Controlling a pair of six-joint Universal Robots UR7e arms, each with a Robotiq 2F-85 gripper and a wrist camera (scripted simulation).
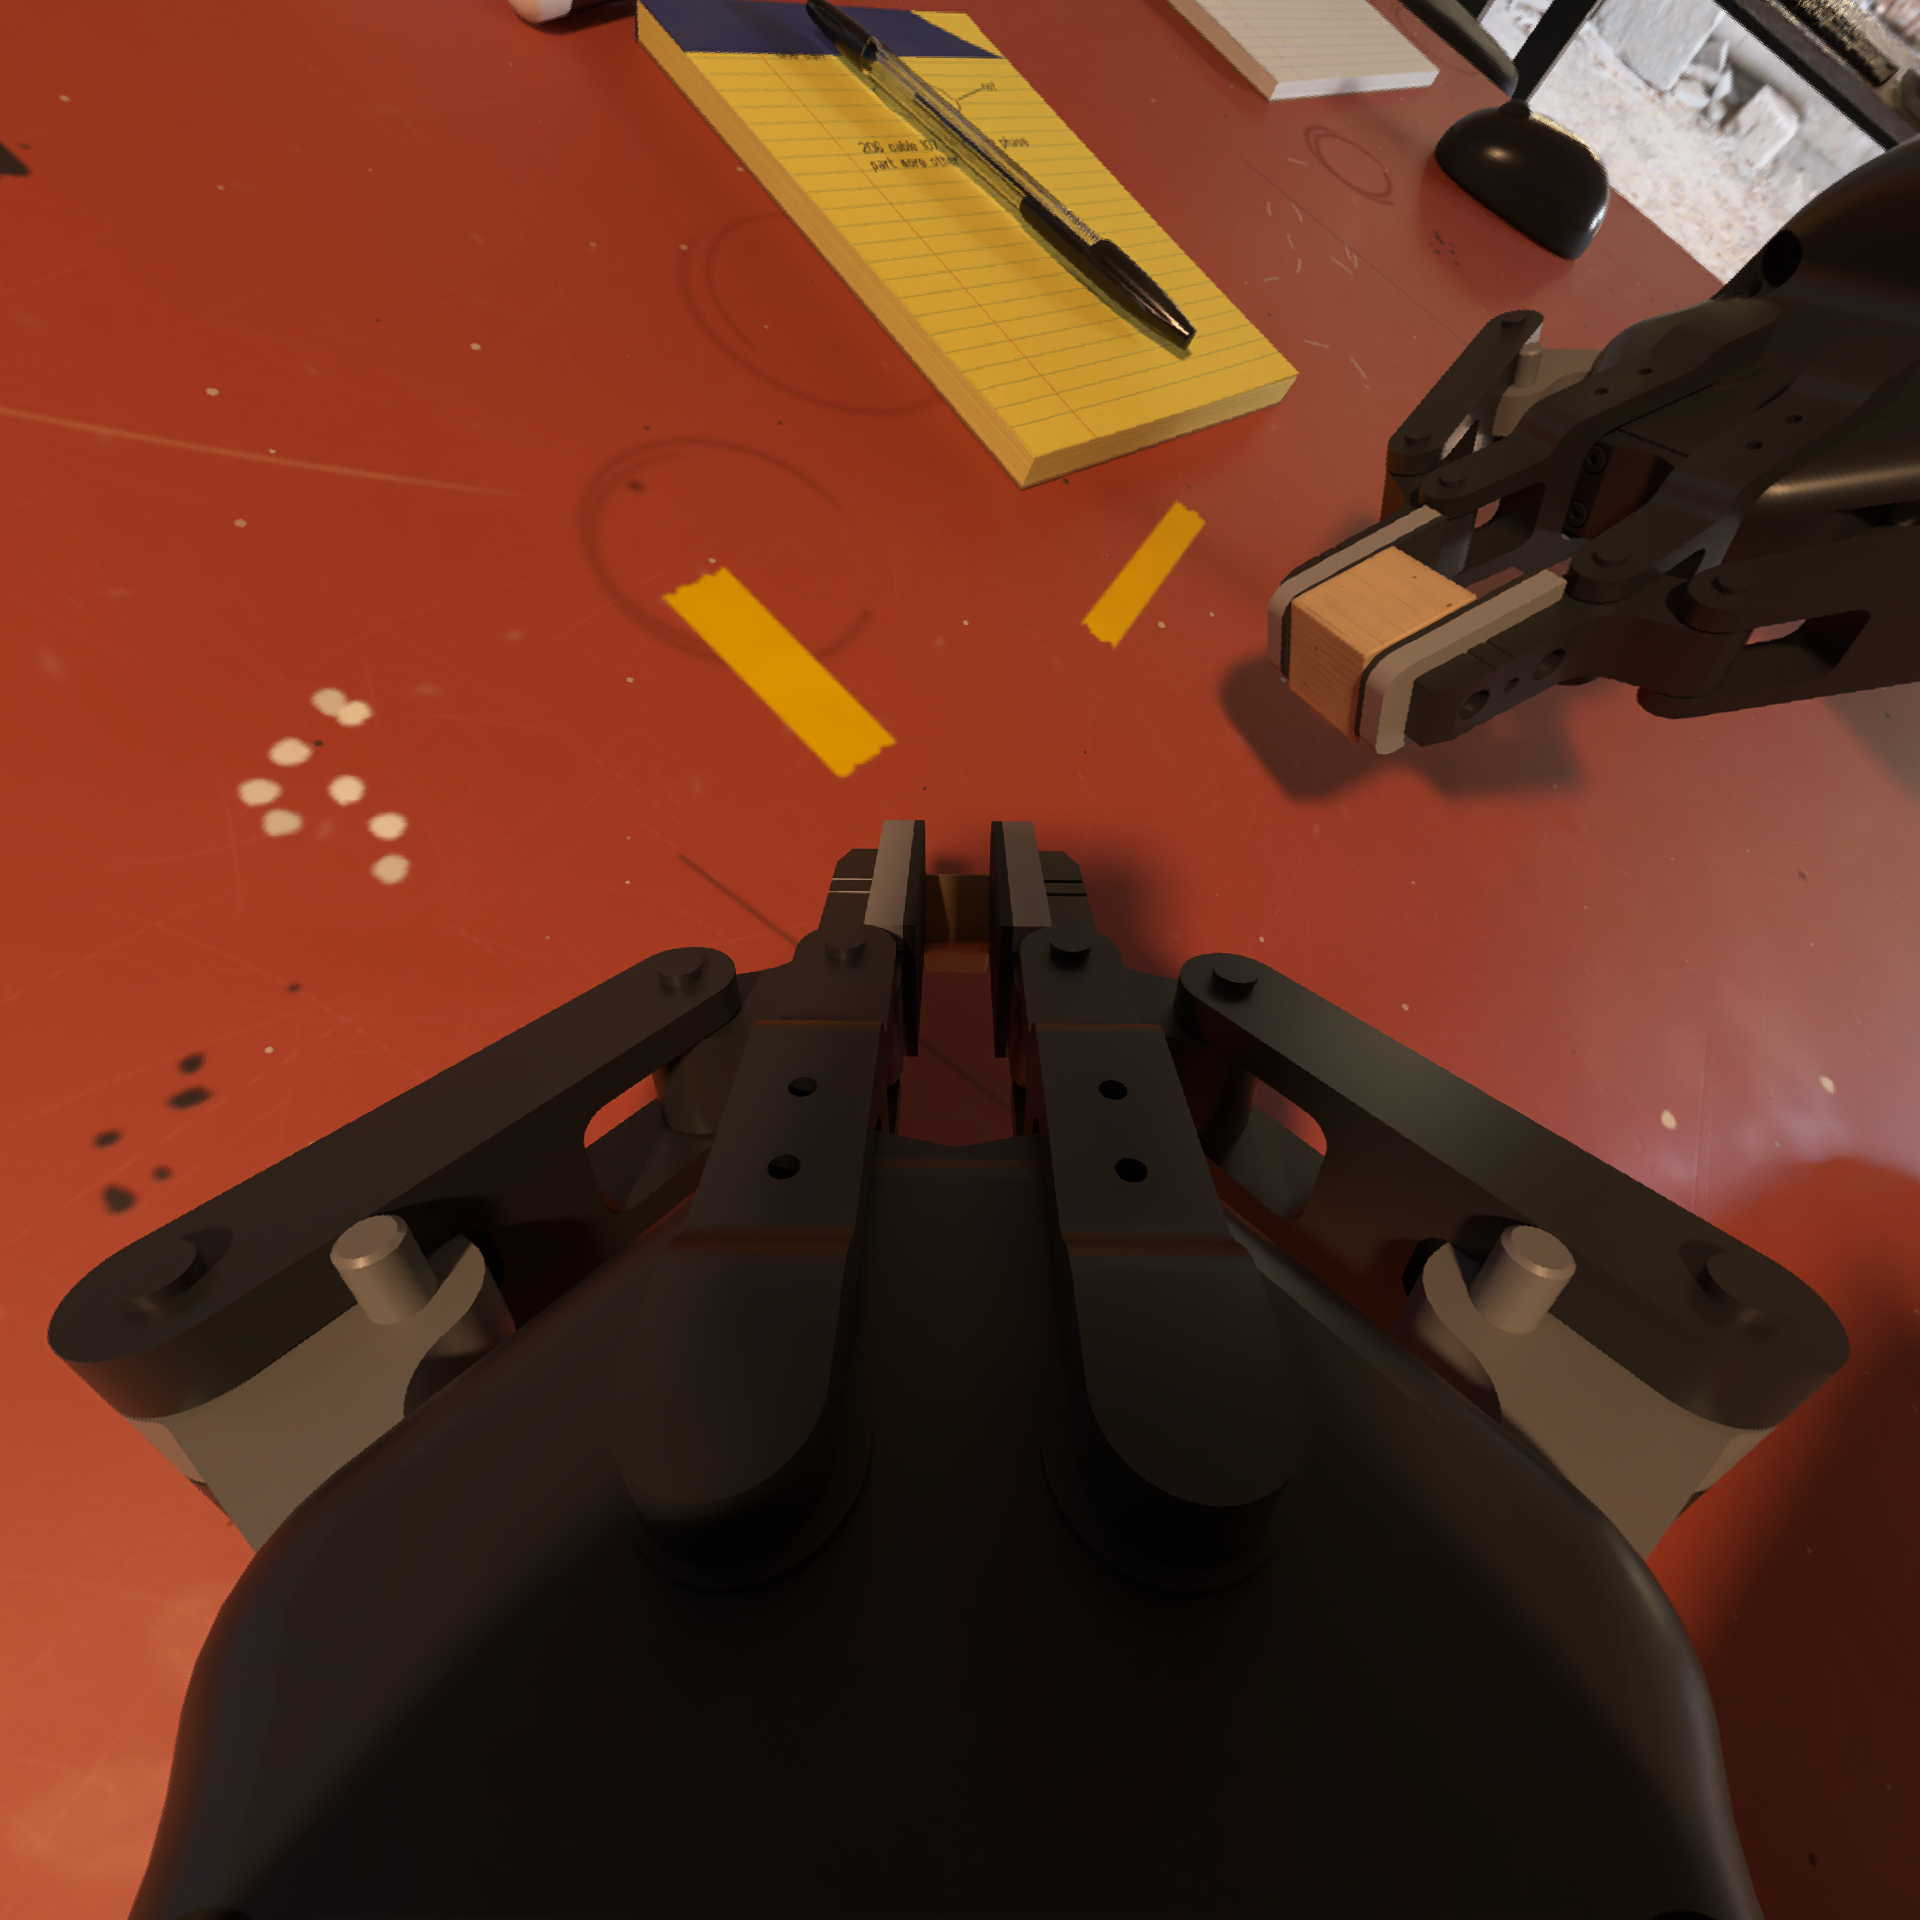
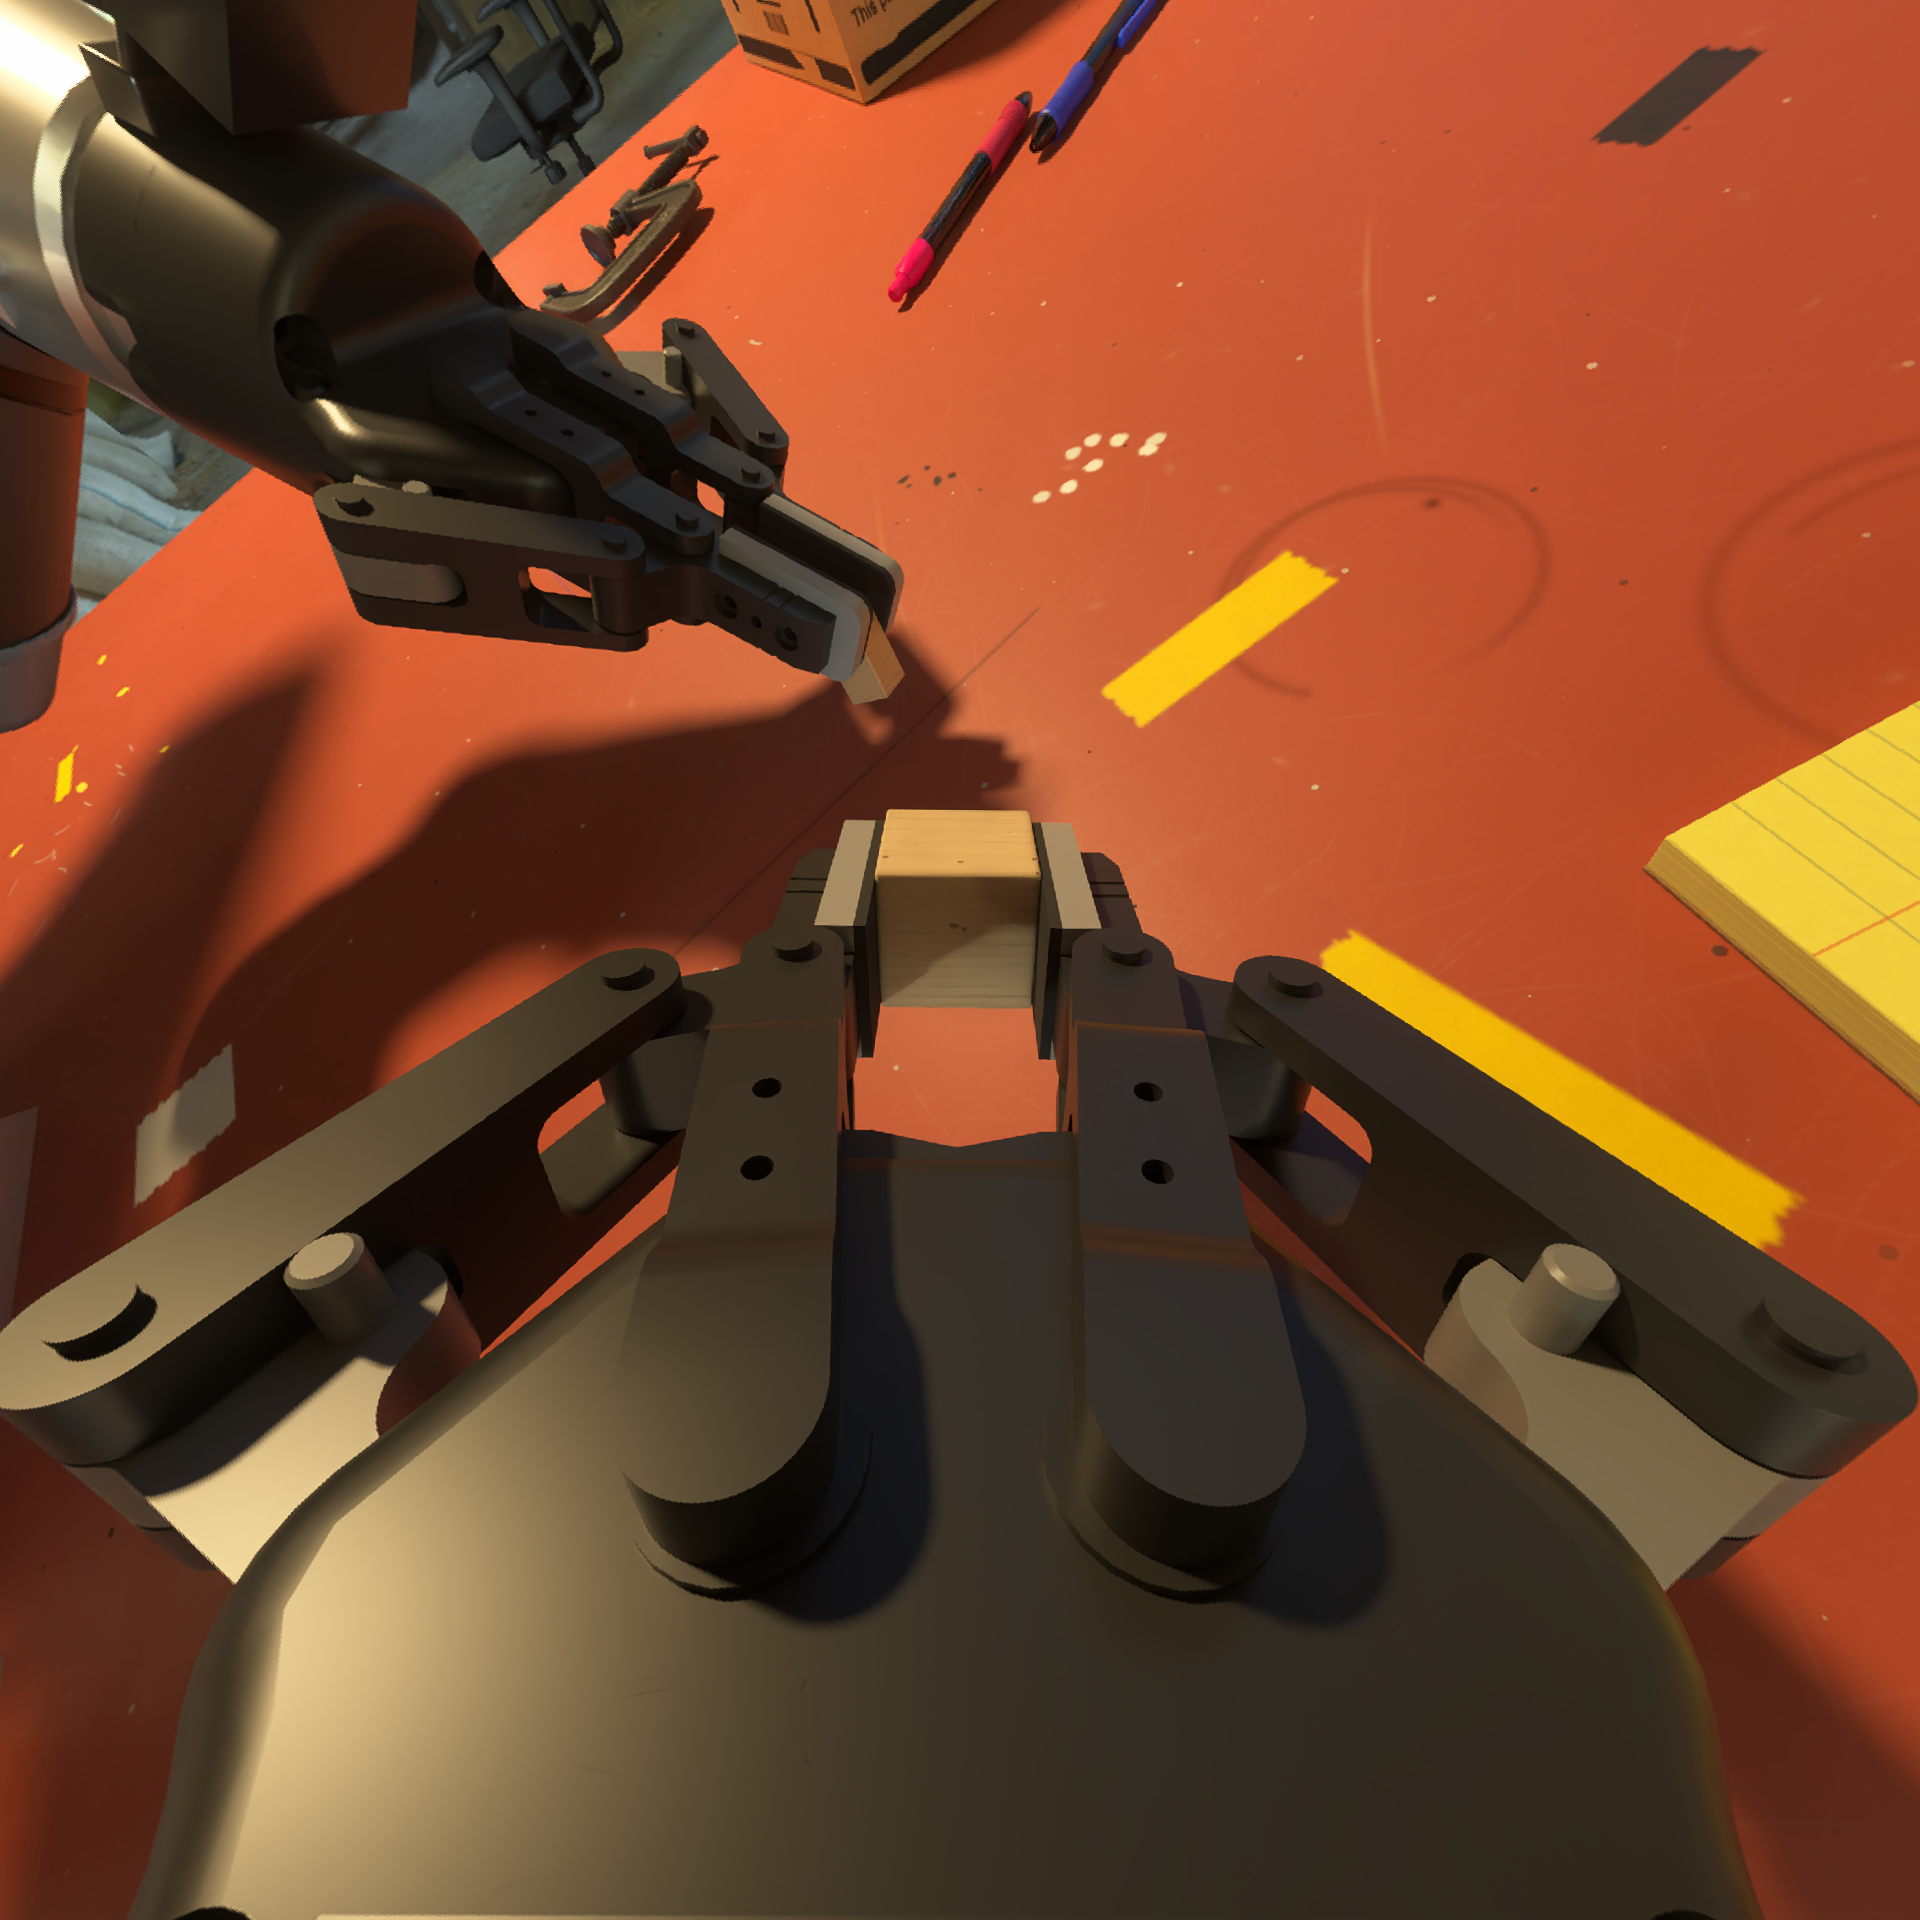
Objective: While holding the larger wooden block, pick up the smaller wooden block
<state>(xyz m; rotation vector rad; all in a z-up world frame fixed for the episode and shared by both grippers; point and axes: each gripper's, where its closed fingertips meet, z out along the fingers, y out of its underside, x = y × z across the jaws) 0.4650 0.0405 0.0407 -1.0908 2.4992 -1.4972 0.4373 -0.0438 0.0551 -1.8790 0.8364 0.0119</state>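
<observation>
My right gripper (image 2: 956, 868) is shut on the larger wooden block (image 2: 956, 899), a pale cube held between its pads above the red table. It also shows in the left wrist view (image 1: 1340, 665) at the right, with the larger block (image 1: 1366, 629) lifted over its shadow. My left gripper (image 1: 956, 868) is shut on the smaller wooden block (image 1: 956, 914), a thin piece mostly hidden between the pads. In the right wrist view the left gripper (image 2: 868, 634) holds the smaller block (image 2: 878, 670) with its end sticking out, just above the table.
A yellow legal pad (image 1: 966, 249) with a black pen (image 1: 997, 171) lies beyond. Yellow tape strips (image 1: 779, 670) mark the red table (image 1: 416, 520). A white pad (image 1: 1299, 47) and black lamp base (image 1: 1522, 177) sit far right. A clamp (image 2: 634, 229), red pen (image 2: 956, 203) and cardboard box (image 2: 831, 42) lie farther off.
</observation>
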